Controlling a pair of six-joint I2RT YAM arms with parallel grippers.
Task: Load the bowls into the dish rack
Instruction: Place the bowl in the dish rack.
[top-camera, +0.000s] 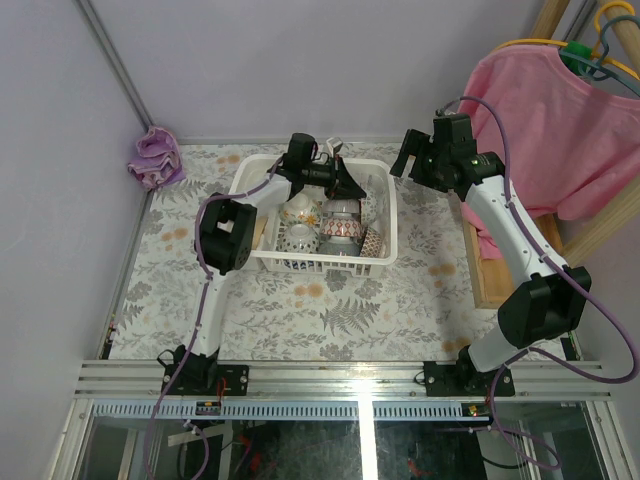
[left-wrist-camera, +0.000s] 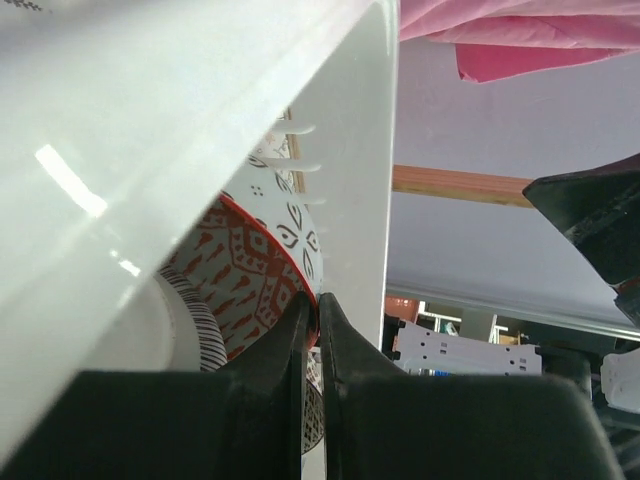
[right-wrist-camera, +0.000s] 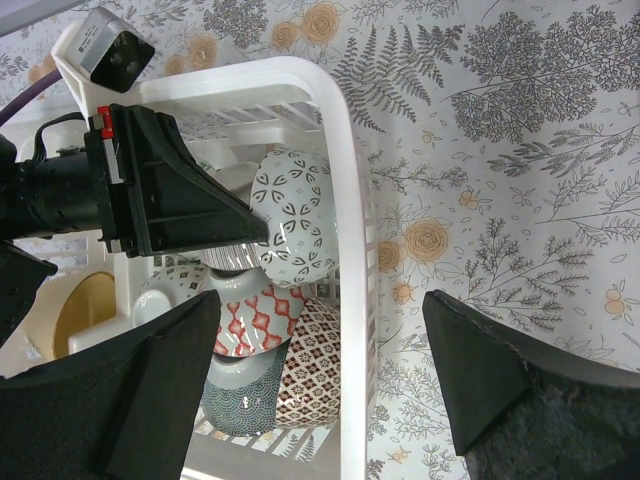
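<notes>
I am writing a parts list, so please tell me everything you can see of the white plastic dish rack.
The white plastic rectangular dish rack is a basket with a rounded rim and slotted walls. It sits flat on the fern-printed tablecloth, toward the far side. Several patterned ceramic bowls stand on edge inside, packed together. The left arm's black tool reaches into it from above.

bowls (left-wrist-camera: 240, 275) partly hidden, dish rack (left-wrist-camera: 190, 120) blurred
</notes>
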